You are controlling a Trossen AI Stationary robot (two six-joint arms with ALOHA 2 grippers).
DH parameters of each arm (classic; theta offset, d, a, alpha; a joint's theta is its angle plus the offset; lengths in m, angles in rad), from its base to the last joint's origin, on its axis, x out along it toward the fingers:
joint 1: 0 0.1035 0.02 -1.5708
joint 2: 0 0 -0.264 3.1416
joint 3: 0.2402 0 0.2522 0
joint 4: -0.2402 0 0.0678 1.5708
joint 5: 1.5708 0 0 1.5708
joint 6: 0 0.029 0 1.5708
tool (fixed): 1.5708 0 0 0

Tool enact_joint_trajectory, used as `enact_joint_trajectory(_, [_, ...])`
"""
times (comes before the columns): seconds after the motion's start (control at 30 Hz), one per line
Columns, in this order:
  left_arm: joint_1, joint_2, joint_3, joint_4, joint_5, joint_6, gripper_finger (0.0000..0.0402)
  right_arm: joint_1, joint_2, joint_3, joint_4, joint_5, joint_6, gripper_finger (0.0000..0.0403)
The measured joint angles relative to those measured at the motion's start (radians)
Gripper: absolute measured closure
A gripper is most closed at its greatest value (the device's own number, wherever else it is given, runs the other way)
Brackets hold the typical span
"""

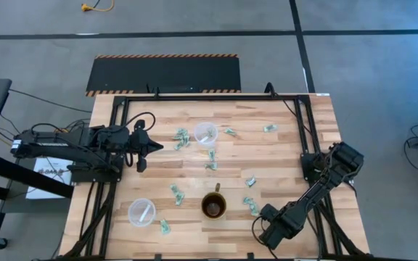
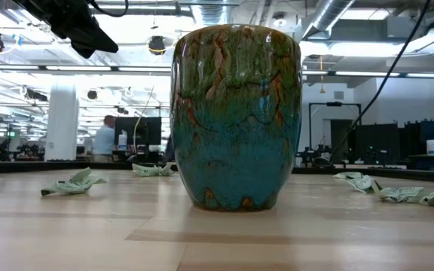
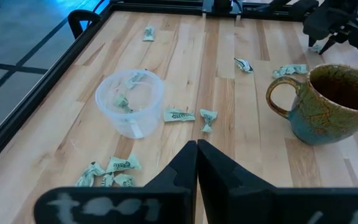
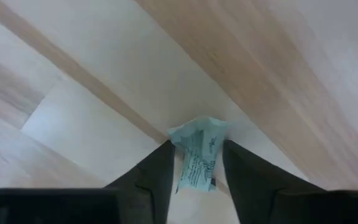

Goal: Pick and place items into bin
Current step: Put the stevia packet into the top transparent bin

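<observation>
From above, the right gripper sits low at the table's near right, just right of the mug, on a wrapper hidden beneath it. The left gripper waits far left, pressed together. Its wrist view shows wrappers around the clear cup. The right wrist view shows the wrapper lengthwise between the fingers, which flank it closely; whether they pinch it is unclear.

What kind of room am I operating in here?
Probably an open lab or industrial workspace: exposed ceiling ducts, a grey floor with a hazard-striped mat, and a person among equipment racks beyond the wooden table.
</observation>
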Motion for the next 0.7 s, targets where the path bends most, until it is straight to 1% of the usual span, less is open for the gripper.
enact_joint_trajectory(0.27, [0.0, 0.0, 0.0, 0.0, 0.0, 0.0, 0.0401, -0.031, 0.002, -0.001, -0.006, 0.004, -0.078, 0.0392])
enact_joint_trajectory(0.3, [0.0, 0.0, 0.0, 0.0, 0.0, 0.0, 0.0401, -0.034, 0.002, -0.001, -0.007, 0.003, -0.084, 0.0396])
enact_joint_trajectory(0.43, [0.0, 0.0, 0.0, 0.0, 0.0, 0.0, 0.0401, -0.044, 0.003, 0.003, -0.015, 0.004, -0.088, 0.0393])
enact_joint_trajectory(0.5, [0.0, 0.0, 0.0, 0.0, 0.0, 0.0, 0.0401, -0.048, 0.006, 0.021, -0.045, 0.021, -0.102, 0.0398])
enact_joint_trajectory(0.57, [0.0, 0.0, 0.0, 0.0, 0.0, 0.0, 0.0401, -0.056, 0.01, 0.053, -0.112, 0.085, -0.111, 0.0399])
enact_joint_trajectory(0.7, [0.0, 0.0, 0.0, 0.0, 0.0, 0.0, 0.0401, -0.085, 0.008, 0.166, -0.284, 0.187, -0.165, 0.0401])
